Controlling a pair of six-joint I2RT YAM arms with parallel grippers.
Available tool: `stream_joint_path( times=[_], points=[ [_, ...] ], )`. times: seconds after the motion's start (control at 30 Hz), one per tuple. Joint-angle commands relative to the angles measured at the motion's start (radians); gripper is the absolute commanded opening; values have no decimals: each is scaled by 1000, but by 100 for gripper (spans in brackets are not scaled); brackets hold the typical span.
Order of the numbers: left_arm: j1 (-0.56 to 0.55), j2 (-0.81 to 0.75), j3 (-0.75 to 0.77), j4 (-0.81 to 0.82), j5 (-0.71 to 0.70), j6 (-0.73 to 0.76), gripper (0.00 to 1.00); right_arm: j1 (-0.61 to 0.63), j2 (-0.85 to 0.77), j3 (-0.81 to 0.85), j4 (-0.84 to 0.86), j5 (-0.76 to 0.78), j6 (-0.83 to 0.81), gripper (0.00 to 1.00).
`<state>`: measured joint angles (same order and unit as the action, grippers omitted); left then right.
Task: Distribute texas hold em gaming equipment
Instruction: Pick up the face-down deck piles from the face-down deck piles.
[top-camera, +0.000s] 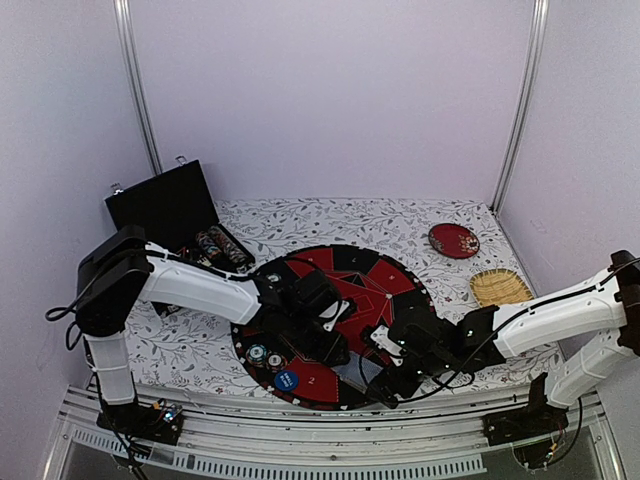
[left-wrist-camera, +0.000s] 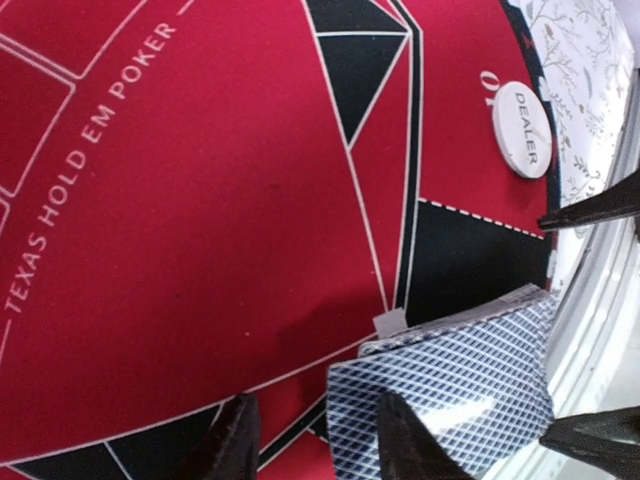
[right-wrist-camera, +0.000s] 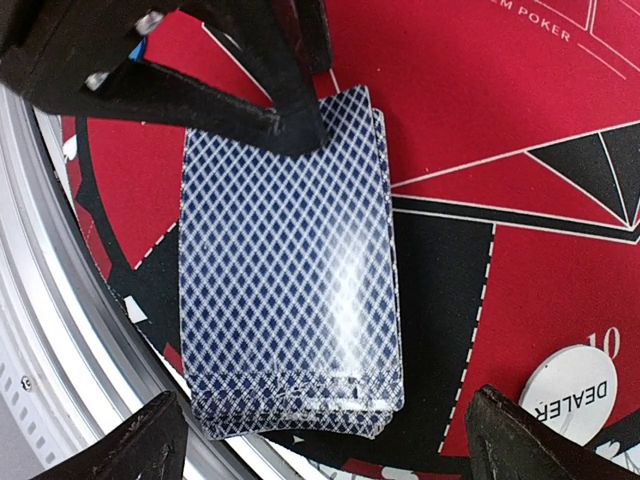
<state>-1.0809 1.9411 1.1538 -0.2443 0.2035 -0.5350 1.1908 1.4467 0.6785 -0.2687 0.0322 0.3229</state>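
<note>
Deck of cards (right-wrist-camera: 290, 260) at the mat (top-camera: 390, 285) rim

It lies at 6 o'clock, just beside the metal rail (right-wrist-camera: 60, 330). Bare red room opens toward 12. Left gripper (left-wrist-camera: 318, 405) is half spread over one corner. The right gripper (right-wrist-camera: 328, 400) is spread wide around the deck. Arms mostly hide it from above.

Soft even light, faint shadows, glare streak on card deck (right-wrist-camera: 290, 270) — foreground blurred
</note>
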Motion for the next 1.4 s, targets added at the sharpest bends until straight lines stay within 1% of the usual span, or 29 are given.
stream_joint_path(
  times=[0.0,0.13,0.23,0.33,0.4,0.57,0.67,0.83,0.9,1.03,1.13,1.2,1.27,1.37],
  points=[
    [-15,-14,-56,-20,13,-1,40,-4,-17,-10,-6,2,9,99],
    [-12,-42,-78,19,46,-9,38,-5,-3,-10,14,-34,-4,99],
    [-8,-56,-97,79,94,-10,36,-7,36,0,42,-57,-24,99],
    [-8,-56,-96,99,121,-2,42,-8,83,18,59,-91,-52,99],
    [-8,-54,-91,101,122,2,44,-8,116,33,60,-101,-66,99],
    [-5,-48,-87,121,140,6,43,-8,158,51,49,-103,-69,99],
    [1,-53,-93,124,148,6,38,-7,161,53,42,-88,-57,89],
    [12,-69,-95,113,134,21,26,-7,162,50,37,-76,-39,82],
    [19,-76,-99,105,126,24,22,-7,168,53,33,-80,-39,82],
    [29,-95,-116,102,118,26,21,-7,174,60,10,-81,-33,82],
    [34,-106,-125,106,116,30,14,-7,163,55,3,-83,-29,82],
    [39,-111,-131,113,120,33,6,-7,152,51,-4,-84,-23,82],
    [44,-112,-134,113,125,37,0,-8,144,49,-17,-82,-19,83],
    [50,-121,-140,110,123,43,0,-8,123,40,-31,-78,-12,83]
  ],
)
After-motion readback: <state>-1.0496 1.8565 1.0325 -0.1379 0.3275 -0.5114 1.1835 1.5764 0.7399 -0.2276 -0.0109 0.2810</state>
